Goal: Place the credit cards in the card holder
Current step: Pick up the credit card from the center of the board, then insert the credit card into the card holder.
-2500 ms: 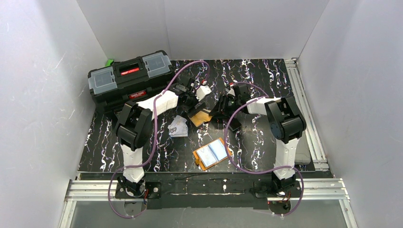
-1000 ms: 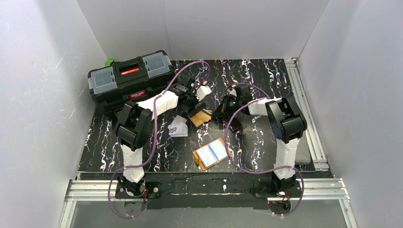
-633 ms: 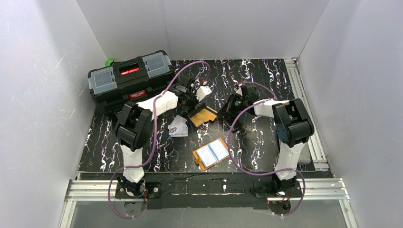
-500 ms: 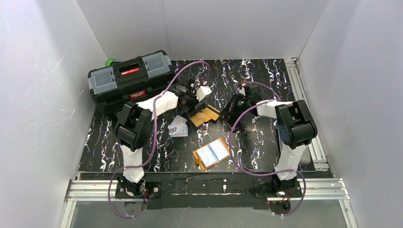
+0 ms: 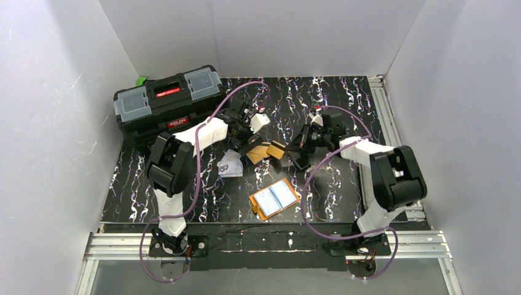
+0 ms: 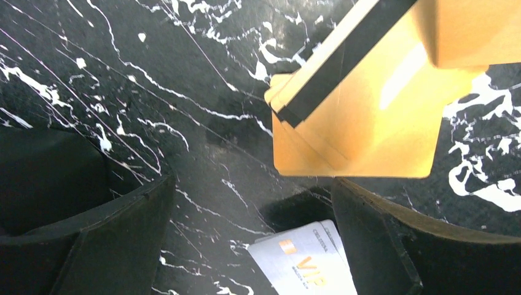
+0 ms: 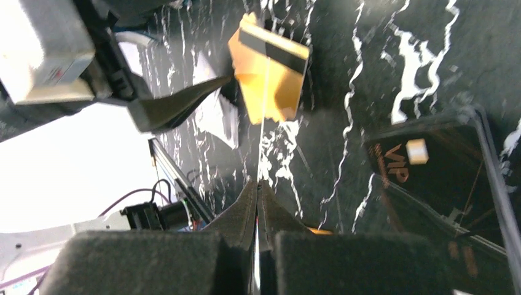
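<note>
The card holder [image 5: 274,198] lies open on the table, orange with clear sleeves facing up. Orange credit cards [image 5: 258,153] with a dark stripe lie stacked [image 6: 356,129] just ahead of my left gripper [image 5: 246,139], which stands open [image 6: 252,184] with nothing in it. Pale white cards [image 5: 230,164] lie near it, one marked VIP [image 6: 307,267]. My right gripper [image 5: 290,149] is shut [image 7: 257,184] on one orange card [image 5: 276,149], seen edge-on in its wrist view and held above the table. A black card [image 7: 430,178] lies below it.
A big black toolbox [image 5: 167,101] stands at the back left. Purple cables [image 5: 319,184] hang from both arms over the table. Metal rails [image 5: 393,135] run along the right and near edges. White walls close in three sides.
My right gripper has pulled one orange card off the stack and carried it right, while the right arm swung outward. The left gripper's jaws have widened and it has backed off slightly.
</note>
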You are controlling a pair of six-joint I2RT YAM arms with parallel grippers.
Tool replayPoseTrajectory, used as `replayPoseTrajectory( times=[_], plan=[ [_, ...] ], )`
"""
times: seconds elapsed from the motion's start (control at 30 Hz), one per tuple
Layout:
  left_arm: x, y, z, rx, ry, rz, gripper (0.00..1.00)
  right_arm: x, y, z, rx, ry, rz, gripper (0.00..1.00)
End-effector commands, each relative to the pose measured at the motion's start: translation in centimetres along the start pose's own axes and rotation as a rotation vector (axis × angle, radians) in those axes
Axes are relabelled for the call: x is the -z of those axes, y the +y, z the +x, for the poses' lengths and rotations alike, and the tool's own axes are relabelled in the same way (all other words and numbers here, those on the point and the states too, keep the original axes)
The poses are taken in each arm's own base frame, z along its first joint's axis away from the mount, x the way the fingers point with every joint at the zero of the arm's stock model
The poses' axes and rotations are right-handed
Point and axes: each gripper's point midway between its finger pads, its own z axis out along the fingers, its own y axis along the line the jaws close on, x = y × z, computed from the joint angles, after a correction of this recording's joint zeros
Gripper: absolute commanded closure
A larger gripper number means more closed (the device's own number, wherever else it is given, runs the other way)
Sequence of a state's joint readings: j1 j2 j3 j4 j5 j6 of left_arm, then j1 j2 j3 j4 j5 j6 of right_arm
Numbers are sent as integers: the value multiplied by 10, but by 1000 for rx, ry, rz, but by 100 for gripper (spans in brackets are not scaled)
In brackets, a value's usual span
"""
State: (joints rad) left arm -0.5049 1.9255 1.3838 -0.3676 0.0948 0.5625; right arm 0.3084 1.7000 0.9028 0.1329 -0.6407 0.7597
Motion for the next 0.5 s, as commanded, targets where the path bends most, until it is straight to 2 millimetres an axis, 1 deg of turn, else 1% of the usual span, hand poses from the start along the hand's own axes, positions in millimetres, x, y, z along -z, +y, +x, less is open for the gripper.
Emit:
replayPoseTrajectory(
  times=[0.0, 0.1, 0.27, 0.37, 0.47],
  plan=[
    [40, 2, -3, -26, -23, -7, 2, 26, 24, 21, 57, 12, -51, 99],
    [49, -1, -1, -39, -18, 3, 2, 44, 26, 41, 73, 23, -47, 99],
    [65, -11, 4, -77, -19, 39, 2, 66, 18, 87, 73, 91, -10, 99],
    [78, -22, 3, -99, -45, 88, 2, 72, 9, 110, 77, 131, 32, 99],
    [85, -39, 3, -109, -78, 157, 2, 71, 2, 126, 81, 176, 72, 99]
  ],
)
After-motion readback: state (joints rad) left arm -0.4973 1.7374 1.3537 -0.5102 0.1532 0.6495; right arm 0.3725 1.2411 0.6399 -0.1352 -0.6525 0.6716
